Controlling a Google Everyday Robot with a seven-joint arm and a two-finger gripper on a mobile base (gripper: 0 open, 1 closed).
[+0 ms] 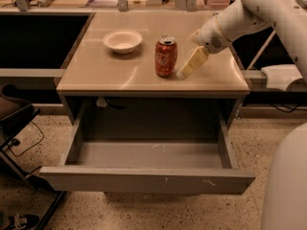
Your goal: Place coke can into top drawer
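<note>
The red coke can [166, 56] stands upright on the tan table top [110, 73], a little right of centre. My gripper [188, 67] hangs from the white arm just to the right of the can, close beside it and low over the table. The top drawer [144, 178] is pulled out wide below the table top, and its grey inside holds nothing.
A white bowl [123, 41] sits on the table to the left of the can. A dark chair or cart [14, 119] stands at the left of the drawer. Part of my white arm [285, 186] fills the lower right corner. Clutter lies on the counter behind.
</note>
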